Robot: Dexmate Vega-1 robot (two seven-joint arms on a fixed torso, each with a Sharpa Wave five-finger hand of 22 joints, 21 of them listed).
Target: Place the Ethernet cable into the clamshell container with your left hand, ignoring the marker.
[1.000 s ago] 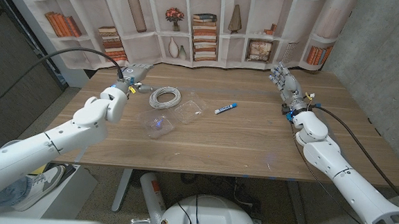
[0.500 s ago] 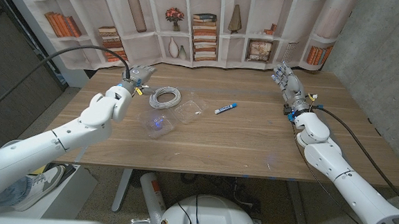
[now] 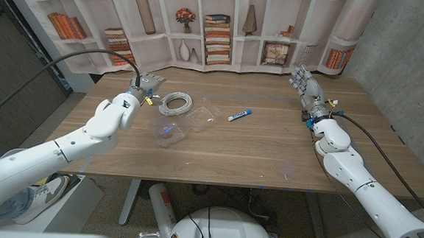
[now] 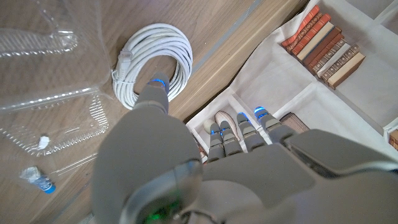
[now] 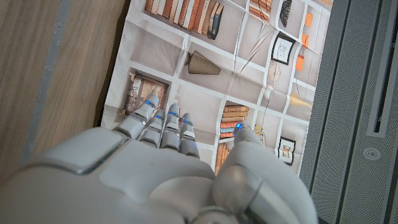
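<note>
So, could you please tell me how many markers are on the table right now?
1. The marker lies on the table right of the open clamshell container, apart from it. More are unlikely to be hidden.

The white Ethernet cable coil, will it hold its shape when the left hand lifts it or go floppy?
The Ethernet cable lies in loose loops with no tie visible, so it will probably sag and spread if gripped on one side. It looks thin and light. The left hand hovers beside it, not yet touching.

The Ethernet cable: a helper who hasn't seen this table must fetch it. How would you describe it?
On the wooden table, look toward the far left, just beside the left hand. The Ethernet cable lies there as a flat white coil, unlike the clear clamshell container and the small marker.
</note>
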